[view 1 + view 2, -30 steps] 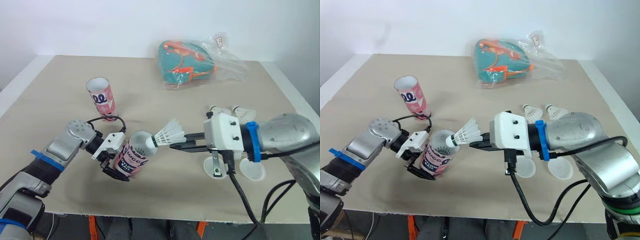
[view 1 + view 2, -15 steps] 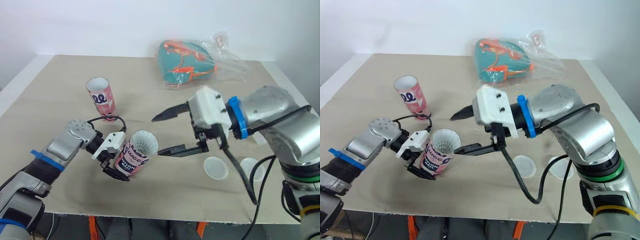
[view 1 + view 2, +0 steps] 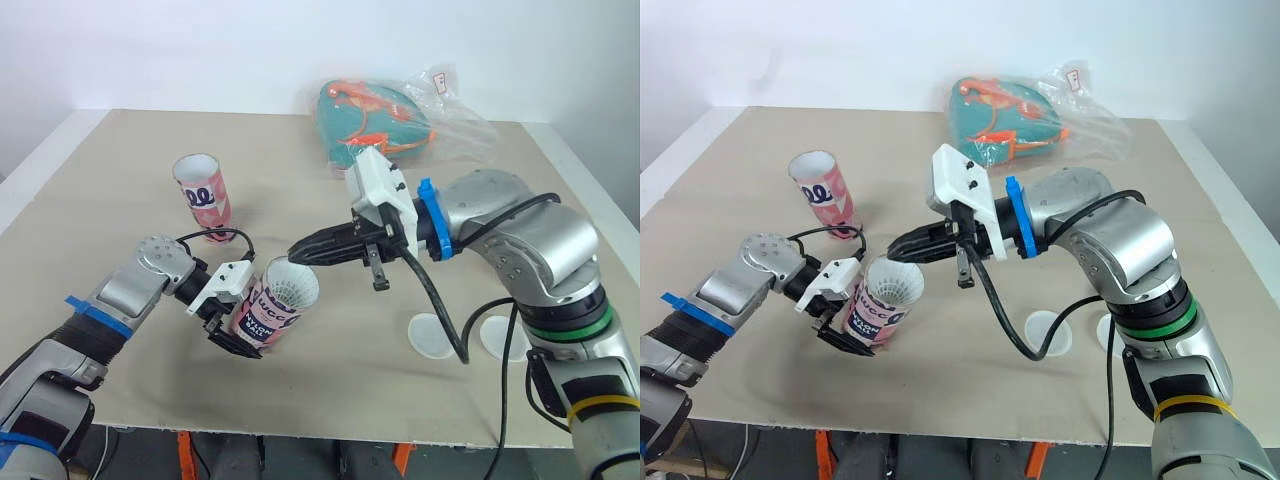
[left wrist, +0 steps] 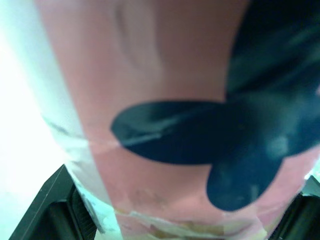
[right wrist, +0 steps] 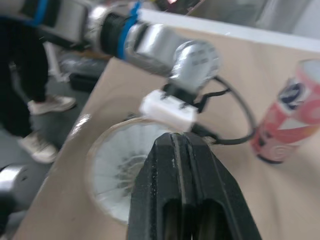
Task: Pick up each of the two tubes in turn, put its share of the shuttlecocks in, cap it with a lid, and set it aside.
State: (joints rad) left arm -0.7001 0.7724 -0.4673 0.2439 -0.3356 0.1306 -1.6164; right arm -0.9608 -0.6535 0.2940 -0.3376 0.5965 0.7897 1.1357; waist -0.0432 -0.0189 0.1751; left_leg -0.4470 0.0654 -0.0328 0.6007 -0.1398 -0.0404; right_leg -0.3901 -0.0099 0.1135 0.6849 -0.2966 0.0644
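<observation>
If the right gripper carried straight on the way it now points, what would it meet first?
Probably the left gripper's white housing, just past the open mouth of the tilted tube it holds. The shut right gripper aims past that opening in its wrist view, though depth is hard to judge.

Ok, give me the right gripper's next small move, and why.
Probably nudge the right gripper forward to press the shuttlecock deeper: its fingers are shut, tips at the mouth of the tilted tube in the left gripper, and the feathers sit near the rim.
</observation>
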